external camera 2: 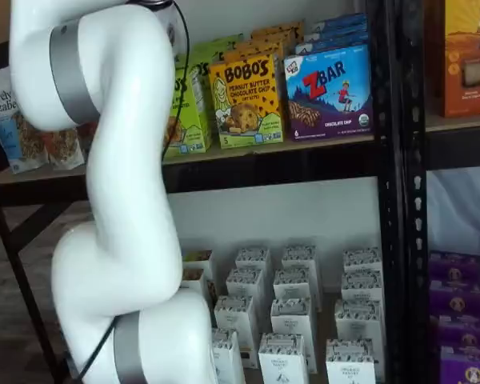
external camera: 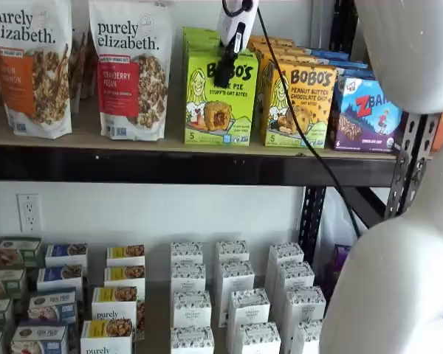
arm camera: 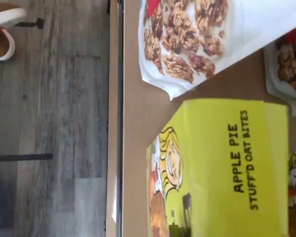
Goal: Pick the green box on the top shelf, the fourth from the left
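Arm's big white links cover most of the green box from this side. Gripper hangs over the box front, hiding part of its lettering, fingers dark and side-on. Wrist view crops the box, print smeary. Small white cartons below: labels too tiny to read.

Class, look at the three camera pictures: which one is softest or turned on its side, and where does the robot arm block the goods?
The wrist view is turned on its side and soft, though "Apple Pie" on the green box reads. In a shelf view the shelves are evenly lit and sharp, the arm blocking a corner. In a shelf view the arm hides much of the green box.
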Motion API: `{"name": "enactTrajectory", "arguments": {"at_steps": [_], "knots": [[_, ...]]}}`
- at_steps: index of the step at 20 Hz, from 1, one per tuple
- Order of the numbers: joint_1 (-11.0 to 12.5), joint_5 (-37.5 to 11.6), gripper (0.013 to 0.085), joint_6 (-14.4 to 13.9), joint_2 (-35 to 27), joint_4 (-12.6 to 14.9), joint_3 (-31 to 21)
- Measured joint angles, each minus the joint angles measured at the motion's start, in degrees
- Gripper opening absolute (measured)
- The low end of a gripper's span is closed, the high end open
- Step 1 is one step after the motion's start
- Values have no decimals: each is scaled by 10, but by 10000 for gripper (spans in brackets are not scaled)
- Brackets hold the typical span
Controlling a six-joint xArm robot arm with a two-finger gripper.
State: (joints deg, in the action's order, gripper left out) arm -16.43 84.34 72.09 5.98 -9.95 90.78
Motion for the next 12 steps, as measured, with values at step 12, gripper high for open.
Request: {"name": "enactTrajectory", "arguments": {"at_steps": [12], "knots": [[-2, 4, 290, -3, 0, -2, 4]]}}
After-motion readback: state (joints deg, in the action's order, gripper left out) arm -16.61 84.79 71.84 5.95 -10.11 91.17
